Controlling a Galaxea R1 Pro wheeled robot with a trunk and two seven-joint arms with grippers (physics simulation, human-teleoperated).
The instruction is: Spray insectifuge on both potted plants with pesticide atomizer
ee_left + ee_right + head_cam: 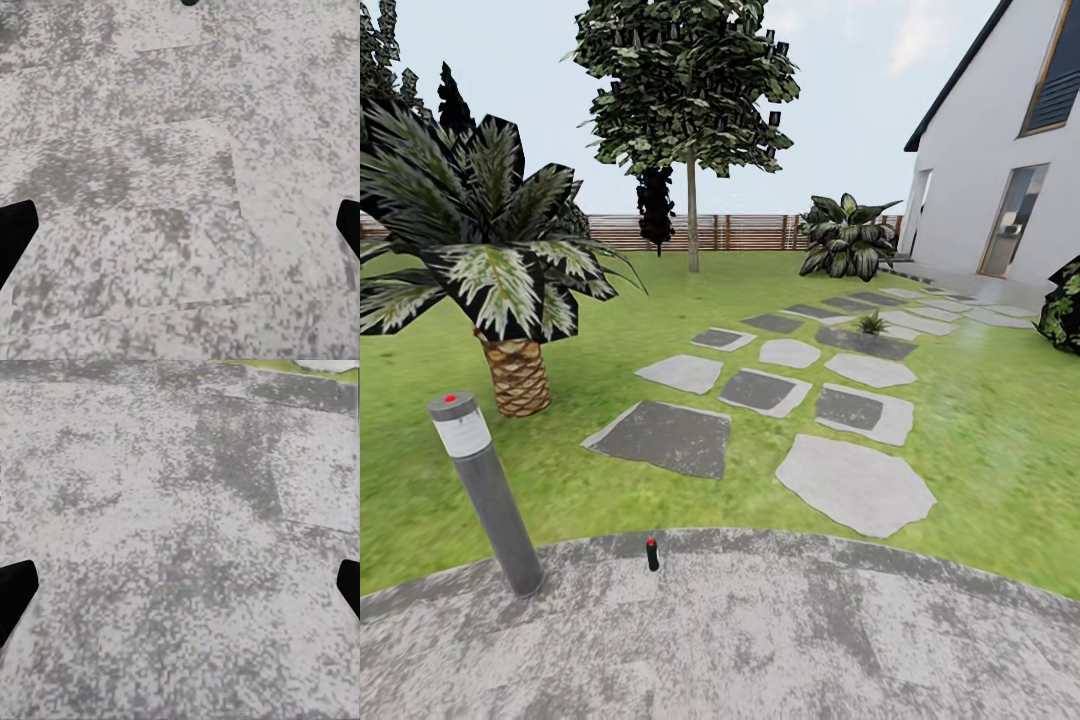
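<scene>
Head view: the pesticide atomizer (652, 553) stands upright on the far edge of the round grey paved patio (760, 640), near the lawn (980, 440) and well apart from the tall grey bollard lamp (485, 490) to its left. Beyond lie grey stepping stones (855, 485), a scaly-trunked palm (490, 260), a tree (690, 100), a brown slatted fence (740, 232) and a white house (1000, 150). A small leafy rosette (872, 323) sits among the far stones; whether it is 1 of the potted plants cannot be told.

Left wrist view: the left gripper (180, 232) points down at bare paving; its 2 dark fingers (15, 232) appear at opposite frame edges, spread wide, grasping nothing.

Right wrist view: the right gripper (180, 592) is posed likewise over the paving, fingers (15, 589) wide apart and empty, with a strip of lawn at the frame's far edge.
</scene>
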